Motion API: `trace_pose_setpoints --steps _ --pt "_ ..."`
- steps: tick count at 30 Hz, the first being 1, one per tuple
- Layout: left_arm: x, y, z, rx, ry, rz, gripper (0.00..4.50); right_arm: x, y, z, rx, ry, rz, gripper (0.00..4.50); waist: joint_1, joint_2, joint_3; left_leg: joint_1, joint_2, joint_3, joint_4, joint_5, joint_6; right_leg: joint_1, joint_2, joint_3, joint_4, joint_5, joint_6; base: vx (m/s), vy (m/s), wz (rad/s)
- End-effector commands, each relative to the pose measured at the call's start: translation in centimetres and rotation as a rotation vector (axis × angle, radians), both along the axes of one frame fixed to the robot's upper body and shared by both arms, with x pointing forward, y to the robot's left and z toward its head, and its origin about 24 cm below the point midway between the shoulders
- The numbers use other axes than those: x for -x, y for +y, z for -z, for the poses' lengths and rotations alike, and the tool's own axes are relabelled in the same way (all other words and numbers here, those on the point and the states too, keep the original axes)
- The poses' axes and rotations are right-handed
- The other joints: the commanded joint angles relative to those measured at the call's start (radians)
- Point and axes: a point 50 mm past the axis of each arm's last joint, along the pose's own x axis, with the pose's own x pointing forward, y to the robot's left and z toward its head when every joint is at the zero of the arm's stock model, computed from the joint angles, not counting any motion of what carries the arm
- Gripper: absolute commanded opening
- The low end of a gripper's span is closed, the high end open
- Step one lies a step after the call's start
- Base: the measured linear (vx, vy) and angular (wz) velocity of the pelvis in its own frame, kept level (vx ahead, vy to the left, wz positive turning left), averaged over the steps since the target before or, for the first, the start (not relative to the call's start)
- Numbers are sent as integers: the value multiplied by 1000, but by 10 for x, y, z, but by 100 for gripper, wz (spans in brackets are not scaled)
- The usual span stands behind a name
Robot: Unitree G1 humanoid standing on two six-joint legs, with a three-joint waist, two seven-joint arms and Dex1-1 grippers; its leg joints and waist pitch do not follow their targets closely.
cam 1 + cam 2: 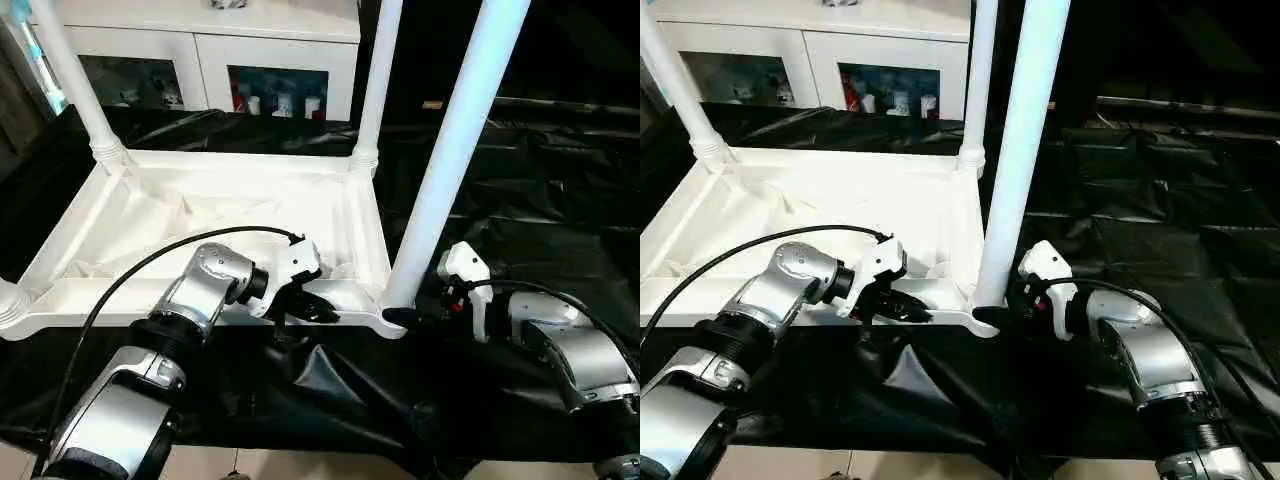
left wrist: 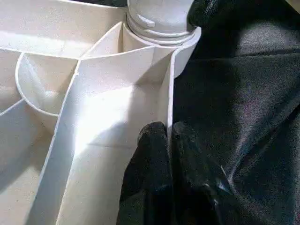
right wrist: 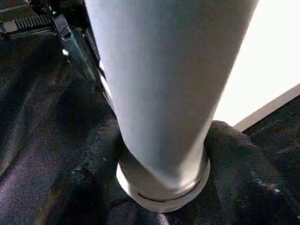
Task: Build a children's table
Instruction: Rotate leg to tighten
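White plastic rectangular tabletop (image 1: pixel 200 215), upside down on the black sheeting (image 1: pixel 560 200), ribbed underside facing up. White tubular legs standing in its round corner sockets: far left leg (image 1: pixel 75 80), far right leg (image 1: pixel 378 75), near right leg (image 1: pixel 455 140); near left socket (image 1: pixel 8 300) at the picture's edge, with what stands in it cut off. Near right leg tilted away from the tabletop, perhaps not yet fully seated.

Left gripper (image 2: pixel 166 136) at the near rim, just beside the near right corner; black fingers (image 2: pixel 150 145) pressed together on the thin upright rim wall, one on each side. Right gripper (image 3: pixel 161 154) low at the base of the near right leg, its fingers (image 3: pixel 234 159) spread around the tube just above the socket collar and touching it on both sides.

Handling, as a judgement: thin moulded plastic, light, stiff along the ribs yet apt to flex at the rim. Smooth, glossy tube, likely to slip under a light hold. Best hold low on the leg near the socket; rim wall for steadying the top.

Beyond the sheeting, white cabinet (image 1: pixel 200 45) with glass doors.
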Motion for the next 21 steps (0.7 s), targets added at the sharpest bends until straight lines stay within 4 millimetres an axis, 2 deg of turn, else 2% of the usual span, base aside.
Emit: trace_pose_setpoints --steps 1,5,9,10,11,12,13,14,17,18,20,21 --pt "2 -8 -3 42 0 25 0 6 12 6 12 45 -57 244 4 -7 -49 9 11 10 -53 -232 46 43 -33 23 -62 -86 -248 0 0 0" --pt "1 -13 -2 43 -22 1 0 3 13 9 -1 34 -9 230 3 -8 -49 8 10 10 -53 -236 44 43 -35 23 -63 -105 -244 0 0 0" --pt "-5 -22 2 27 -64 -98 0 -14 11 20 33 -6 231 213 -5 -7 -44 10 10 8 -59 -290 15 36 -37 22 -72 -207 -228 0 0 0" --pt "-5 -22 2 27 -64 -98 0 -14 11 20 33 -6 231 210 -9 -9 -44 10 9 6 -61 -306 3 37 -37 21 -75 -250 -213 0 0 0" --pt "-9 -28 4 17 -79 -164 0 -20 11 26 44 -9 338 208 -12 -10 -44 10 9 6 -61 -310 -2 33 -36 23 -77 -268 -200 0 0 0" --pt "-9 -28 4 17 -79 -164 0 -20 11 26 44 -9 338 207 -12 -9 -44 14 8 6 -60 -320 -3 30 -36 23 -80 -280 -197 0 0 0" --pt "-13 -38 6 7 -99 -235 0 -27 15 32 28 19 479 207 -16 -5 -43 13 6 5 -61 -334 -5 29 -36 23 -80 -298 -192 0 0 0" --pt "-15 -44 6 3 -110 -270 0 -31 17 35 22 30 551 207 -17 -7 -43 16 7 4 -62 -341 -16 27 -35 23 -83 -310 -186 0 0 0" --pt "-16 -51 7 0 -121 -311 0 -35 21 38 13 46 643 206 -19 -5 -46 13 6 3 -60 -324 -15 29 -34 25 -80 -268 -184 0 0 0" --pt "-16 -66 7 6 -125 -347 0 -40 29 42 16 63 725 206 -20 -4 -48 13 6 3 -60 -317 -14 31 -34 25 -79 -251 -186 0 0 0" --pt "-14 -82 7 14 -127 -363 0 -45 39 45 23 76 788 206 -23 -3 -48 11 4 3 -61 -303 -17 32 -33 24 -77 -225 -192 0 0 0" --pt "-10 -96 6 21 -131 -357 0 -48 49 45 14 78 805 206 -24 2 -49 12 4 3 -60 -294 -18 33 -33 24 -75 -205 -196 0 0 0"
